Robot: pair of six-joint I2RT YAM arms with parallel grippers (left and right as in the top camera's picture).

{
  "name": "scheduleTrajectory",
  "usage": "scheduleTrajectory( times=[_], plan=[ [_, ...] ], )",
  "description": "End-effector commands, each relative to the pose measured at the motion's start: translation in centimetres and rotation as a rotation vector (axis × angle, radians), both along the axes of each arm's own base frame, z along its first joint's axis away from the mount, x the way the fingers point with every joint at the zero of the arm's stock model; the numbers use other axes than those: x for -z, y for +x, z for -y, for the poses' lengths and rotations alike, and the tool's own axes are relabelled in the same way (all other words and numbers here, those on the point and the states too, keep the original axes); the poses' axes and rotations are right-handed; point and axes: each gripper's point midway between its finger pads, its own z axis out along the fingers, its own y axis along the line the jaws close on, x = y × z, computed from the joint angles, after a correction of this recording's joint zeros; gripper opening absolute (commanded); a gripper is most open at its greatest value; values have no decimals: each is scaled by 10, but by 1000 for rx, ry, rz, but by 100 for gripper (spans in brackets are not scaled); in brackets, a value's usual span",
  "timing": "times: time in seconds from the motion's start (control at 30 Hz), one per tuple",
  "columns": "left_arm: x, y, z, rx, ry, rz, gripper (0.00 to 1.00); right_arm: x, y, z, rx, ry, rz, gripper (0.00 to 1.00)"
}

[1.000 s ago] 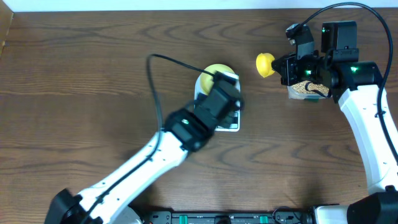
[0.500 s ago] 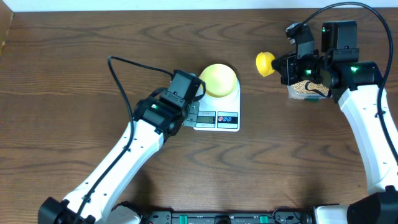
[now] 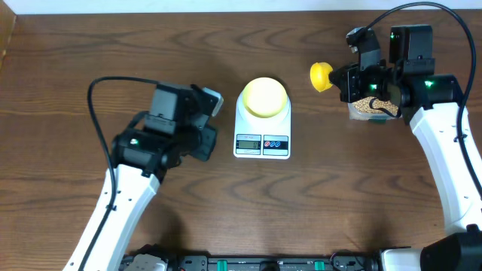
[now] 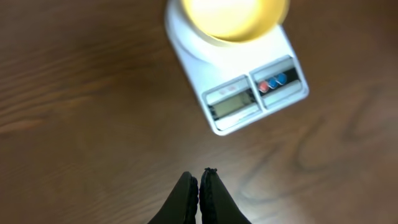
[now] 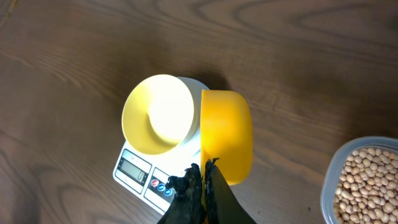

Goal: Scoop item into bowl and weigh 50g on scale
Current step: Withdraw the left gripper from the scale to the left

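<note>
Pale yellow, the bowl (image 3: 263,95) sits on the white scale (image 3: 262,143) at the middle of the overhead view. It covers the upper part of the platform, and the grey display and the red and blue buttons show below it. Its inside shows plain yellow.

The beans (image 3: 365,107) lie in a clear tub (image 5: 326,190) at the upper right of the overhead view, partly under the right arm and well apart from the bowl. The right gripper (image 5: 204,169) is clamped on the bright yellow scoop (image 3: 321,77). The scoop's cup sticks out to the left of the gripper, between tub and scale, touching neither. In the right wrist view the cup hangs in front of the bowl's right edge and hides part of the scale.

The left gripper (image 4: 199,177) has its fingers pressed together with nothing between them. It hangs over the bare wooden table (image 3: 75,60) just left of the scale, near it but apart.
</note>
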Motion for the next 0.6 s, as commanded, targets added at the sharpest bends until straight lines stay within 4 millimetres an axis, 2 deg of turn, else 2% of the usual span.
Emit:
scheduleTrajectory(
  times=[0.0,0.3,0.33,0.37,0.43,0.47,0.57],
  plan=[
    [-2,-13,16,185,-96,3,8,-9,3,0,-11,3,29,1],
    [1,-11,14,197,-84,5,9,-9,2,0,-11,2,26,1],
    [2,-10,14,197,-84,2,21,-9,2,0,-11,2,26,1],
    [3,-10,14,197,-84,-2,54,-9,2,0,-11,2,26,1],
    [4,-10,14,197,-83,-6,87,-9,2,0,-11,2,26,1],
    [5,-9,13,194,-79,-7,93,-9,2,0,-11,2,26,1],
    [8,-7,7,174,-41,-3,93,-9,2,0,-11,2,25,1]
  ],
)
